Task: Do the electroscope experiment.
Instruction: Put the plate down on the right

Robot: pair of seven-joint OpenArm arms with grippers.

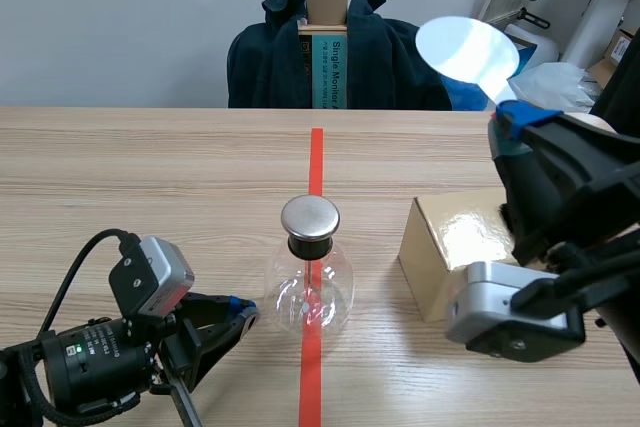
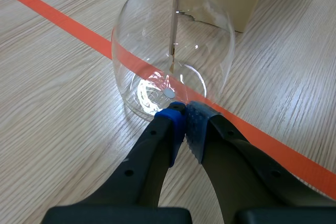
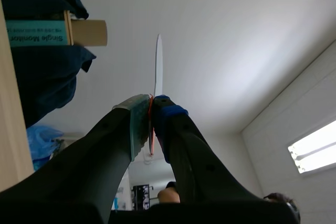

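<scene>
Left gripper [image 1: 245,315] [image 2: 184,112] lies low at the near left, its pads closed together on nothing, tips touching or just short of the flask's [image 1: 310,292] [image 2: 173,56] base wall. Right gripper [image 1: 512,123] [image 3: 151,104] is raised at the right, clamped on the stem of a white paddle [image 1: 466,47] [image 3: 158,61], whose round blade stands up and slightly left of the fingers, well apart from the cap [image 1: 310,217].

Procedure, as judged: the step in hand appears to be setting the paddle down at the right.
- Lower the blade slowly, well away from the cap.
- Keep it clear to avoid tipping the flask.
- Keep the left gripper at the glass base only, off the cap.

Containers:
- Flask: clear, upright on the red tape line, mid-table. A black stopper [image 1: 310,245] carries a thin rod [image 2: 175,19] down the middle. A small pale disc [image 2: 168,93] shows at the floor. Leaves cannot be made out.
- Box [image 1: 445,252], right of the flask: contents not visible.
</scene>
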